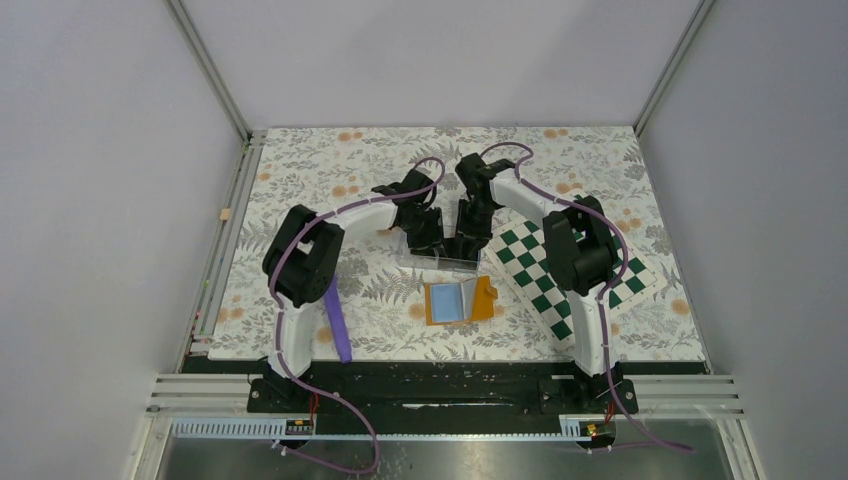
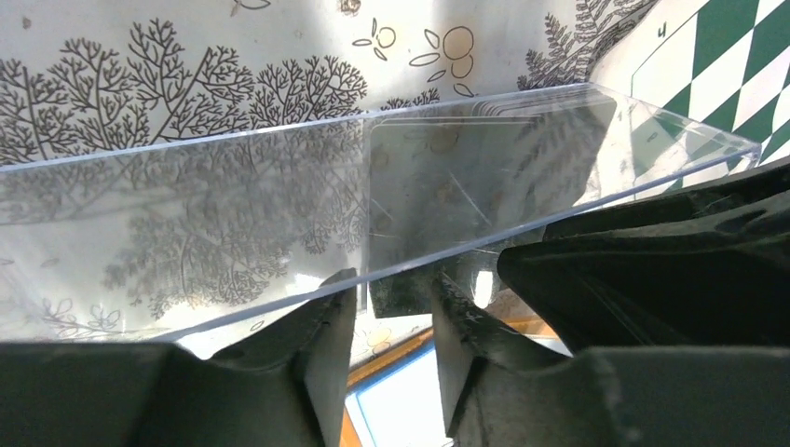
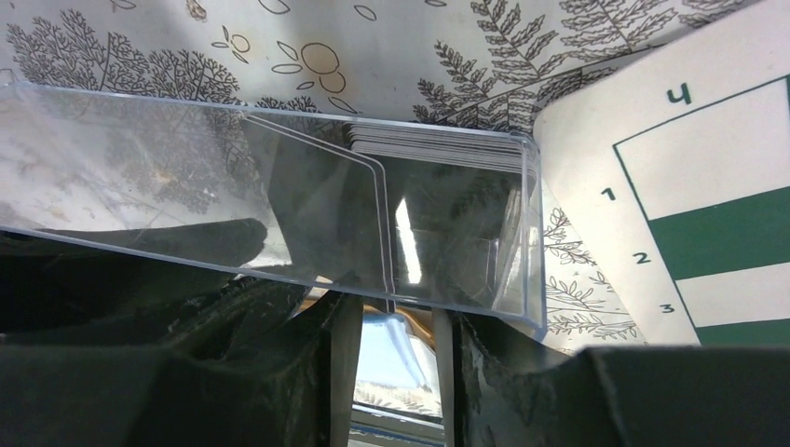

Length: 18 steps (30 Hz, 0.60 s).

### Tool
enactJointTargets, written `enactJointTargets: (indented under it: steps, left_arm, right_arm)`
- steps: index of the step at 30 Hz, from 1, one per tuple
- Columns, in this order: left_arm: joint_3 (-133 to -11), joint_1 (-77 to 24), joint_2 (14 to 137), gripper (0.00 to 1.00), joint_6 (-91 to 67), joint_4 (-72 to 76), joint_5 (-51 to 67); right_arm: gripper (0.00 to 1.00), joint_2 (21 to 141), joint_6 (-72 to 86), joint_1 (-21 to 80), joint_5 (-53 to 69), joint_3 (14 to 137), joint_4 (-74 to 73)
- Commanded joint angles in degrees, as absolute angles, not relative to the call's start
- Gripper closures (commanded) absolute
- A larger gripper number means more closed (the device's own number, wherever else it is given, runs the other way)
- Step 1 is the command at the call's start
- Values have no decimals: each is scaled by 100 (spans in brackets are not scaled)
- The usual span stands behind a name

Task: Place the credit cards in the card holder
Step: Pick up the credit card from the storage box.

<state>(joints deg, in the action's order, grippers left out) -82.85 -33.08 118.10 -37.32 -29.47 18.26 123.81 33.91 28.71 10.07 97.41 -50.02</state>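
While the left gripper (image 1: 430, 248) and right gripper (image 1: 464, 246) are hovering at the clear box (image 3: 186, 186), fingers narrowly parted, any grip cannot be told. The card holder (image 1: 458, 300) is lying open at its 6 o'clock.

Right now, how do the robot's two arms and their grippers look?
The left arm and right arm have white links, bulky black joints and black bases. A thin purple cable runs along each. The left gripper and right gripper have two matte black, scuffed fingers each.
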Motion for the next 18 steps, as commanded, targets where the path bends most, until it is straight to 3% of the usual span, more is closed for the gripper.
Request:
enactJointTargets:
  steps: [1,3,6,10,18]
  left_arm:
    - [-8471,-3237,11625,59,-3601,-3339,1525]
    - [-8505,-3222,11524,53,-3560,-3409,1416]
    - [-8605,-3225,11488,53,-3463,-3526,1312]
    - [-8687,-3224,11604,60,-3407,-3603,1360]
    - [-8745,-3264,11892,72,-3402,-3603,1420]
  right_arm:
    - [58,12176,3358,2838,1020,9732,-4996]
    - [54,12173,3321,2839,1045,9746,-5001]
    - [54,12196,3309,2838,1109,9756,-4962]
    - [77,12242,3361,2838,1034,9751,-4967]
    - [88,12450,3360,2839,828,9891,-5193]
